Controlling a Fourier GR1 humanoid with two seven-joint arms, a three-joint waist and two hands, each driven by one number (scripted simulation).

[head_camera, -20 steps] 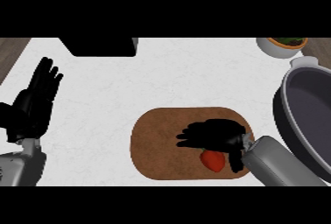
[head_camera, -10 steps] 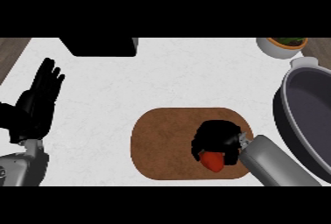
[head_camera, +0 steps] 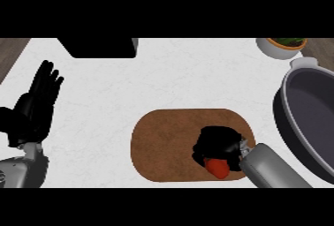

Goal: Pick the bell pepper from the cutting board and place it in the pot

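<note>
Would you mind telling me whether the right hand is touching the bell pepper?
Touching: the head view shows the right hand curled over the bell pepper on the cutting board, no gap between them.

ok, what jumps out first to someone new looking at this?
The right hand curled over a red pepper on the brown board, low and centre. Next the big dark pot at the right edge. The left hand rests open at the left, fingers up.

A red pepper (head_camera: pixel 218 167) on a brown board (head_camera: pixel 169 141), a dark grey pot (head_camera: pixel 313 114) with paler rim, black robot hands (head_camera: pixel 218 143), on a white, faintly veined surface (head_camera: pixel 163 79).
</note>
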